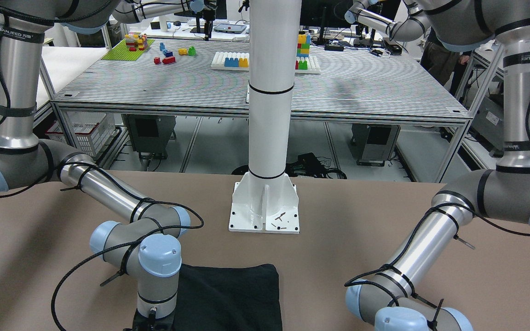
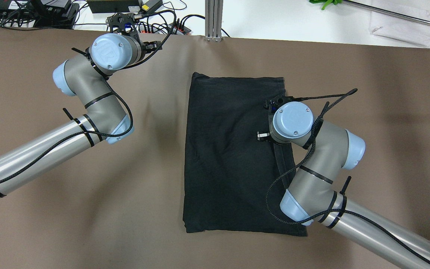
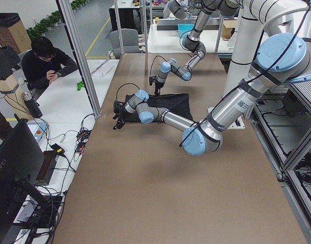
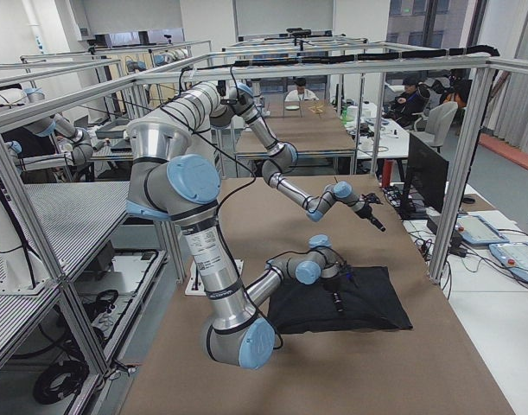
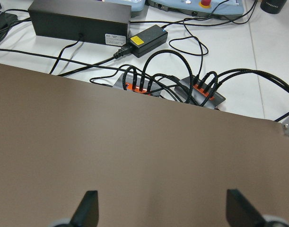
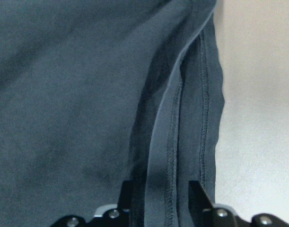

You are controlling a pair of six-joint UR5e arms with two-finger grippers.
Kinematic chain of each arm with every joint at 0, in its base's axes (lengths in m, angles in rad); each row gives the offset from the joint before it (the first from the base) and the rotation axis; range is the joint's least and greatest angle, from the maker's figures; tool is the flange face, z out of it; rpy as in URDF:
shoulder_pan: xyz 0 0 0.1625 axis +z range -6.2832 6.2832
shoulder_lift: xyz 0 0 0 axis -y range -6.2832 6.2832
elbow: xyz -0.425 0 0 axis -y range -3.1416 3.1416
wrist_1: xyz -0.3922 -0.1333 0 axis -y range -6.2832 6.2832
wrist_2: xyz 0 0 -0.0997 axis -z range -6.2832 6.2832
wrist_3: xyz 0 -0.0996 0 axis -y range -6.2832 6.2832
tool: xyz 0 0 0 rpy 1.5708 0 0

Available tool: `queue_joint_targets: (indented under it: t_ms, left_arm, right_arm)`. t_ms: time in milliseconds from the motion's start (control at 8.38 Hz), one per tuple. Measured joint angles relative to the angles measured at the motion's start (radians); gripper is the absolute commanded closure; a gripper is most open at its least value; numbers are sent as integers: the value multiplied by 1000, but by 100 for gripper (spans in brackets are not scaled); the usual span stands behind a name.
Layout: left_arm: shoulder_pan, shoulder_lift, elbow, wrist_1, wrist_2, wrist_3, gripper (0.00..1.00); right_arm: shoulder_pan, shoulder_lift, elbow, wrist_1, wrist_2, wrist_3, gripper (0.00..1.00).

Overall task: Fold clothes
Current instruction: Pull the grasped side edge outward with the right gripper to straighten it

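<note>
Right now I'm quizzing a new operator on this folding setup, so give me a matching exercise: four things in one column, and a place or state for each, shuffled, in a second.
Things:
1. left end effector
2. right end effector
3. dark garment
4. white pillar

Places or states:
A. lies flat as a rectangle on the brown table
B. stands upright, bolted down at the table's edge
C. open over bare tabletop, near the edge with the cables
D. fingers apart, straddling the garment's stitched edge

Pairs: 1-C, 2-D, 3-A, 4-B.
</note>
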Motion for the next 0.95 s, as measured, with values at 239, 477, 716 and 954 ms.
queue_joint_targets:
  t_ms: [239,477,716,954]
  left_arm:
    - [0,2,-6,-1,0,0,5]
    - [0,2,-6,-1,0,1,6]
    - [0,2,-6,-1,0,1,6]
    - [0,2,-7,-1,0,1,5]
  right_arm:
    - [-1,4,-4,2,-2,1,50]
    - [-2,5,-21,5,-4,-2,52]
    - [-2,6,-44,12,-20,-6,62]
    - [-2,7,-55,16,-27,-9,83]
